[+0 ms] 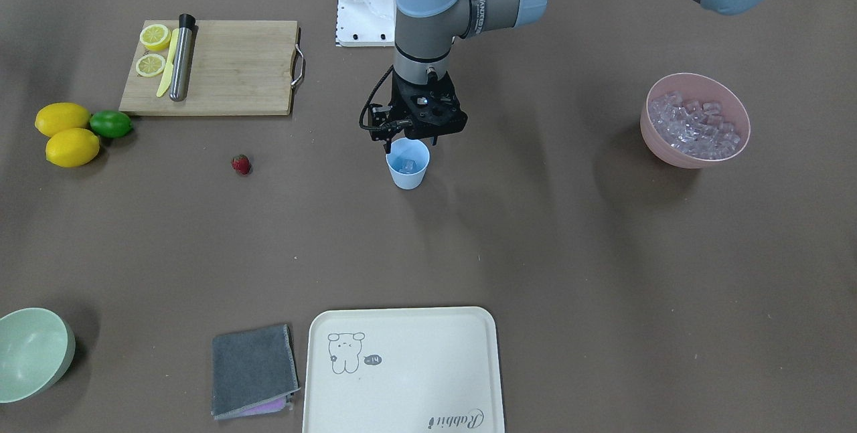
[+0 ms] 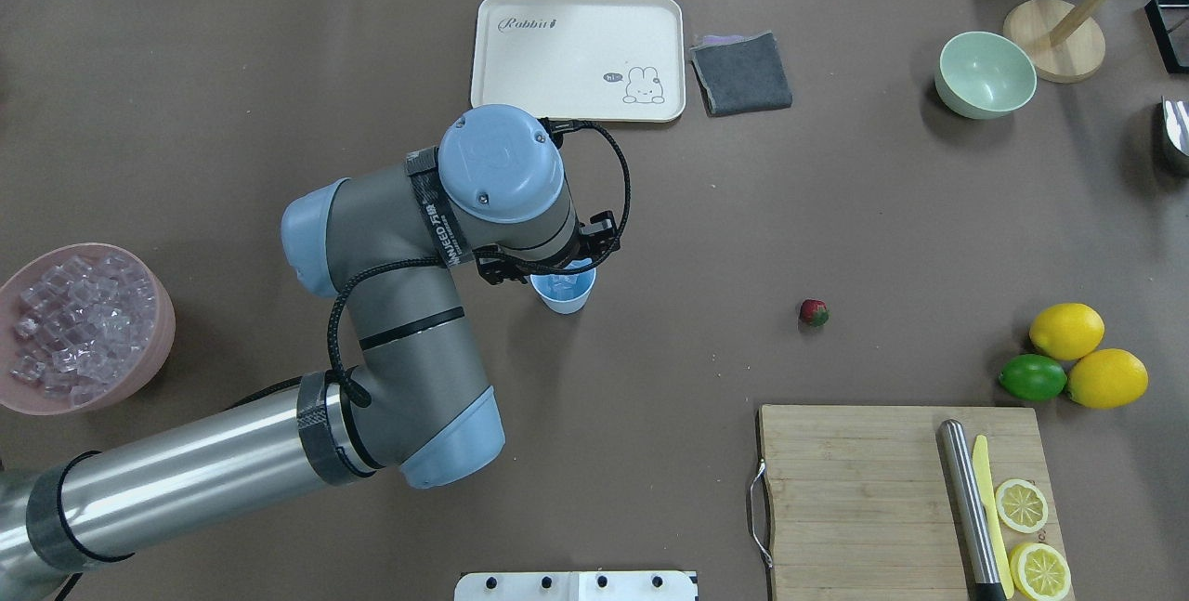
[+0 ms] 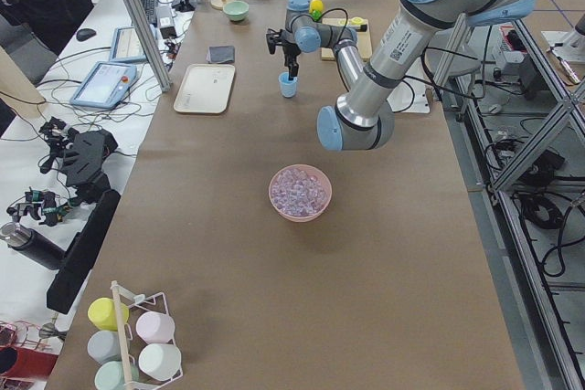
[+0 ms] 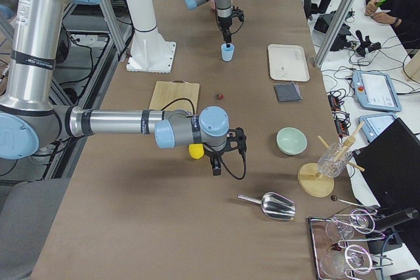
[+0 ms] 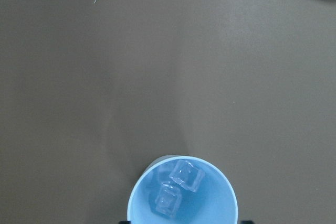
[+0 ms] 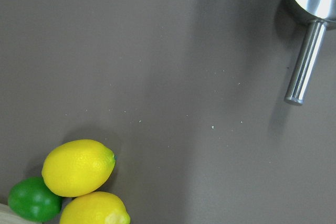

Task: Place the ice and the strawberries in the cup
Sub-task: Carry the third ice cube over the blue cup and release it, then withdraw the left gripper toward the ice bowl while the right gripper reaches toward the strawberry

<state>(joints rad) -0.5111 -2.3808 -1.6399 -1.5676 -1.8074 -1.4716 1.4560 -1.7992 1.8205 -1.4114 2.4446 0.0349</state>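
Observation:
The light blue cup (image 1: 408, 172) stands at the table's middle and holds two clear ice cubes (image 5: 186, 174). My left gripper (image 1: 410, 144) hangs straight over the cup's mouth, its fingers apart on either side of the rim, open and empty. The pink bowl (image 1: 669, 152) full of ice (image 1: 696, 126) sits off to the robot's left. The red strawberry (image 1: 241, 164) lies on the table to the cup's other side, also in the overhead view (image 2: 814, 312). My right gripper (image 4: 215, 167) hovers near the lemons; it shows only in the exterior right view, open and empty.
A wooden cutting board (image 1: 227, 68) carries lemon slices, a yellow knife and a steel rod. Two lemons (image 1: 67, 135) and a lime (image 1: 111, 124) lie beside it. A cream tray (image 1: 402, 366), grey cloth (image 1: 253, 369), pale green bowl (image 1: 33, 353) and metal scoop (image 6: 310, 24) lie farther out.

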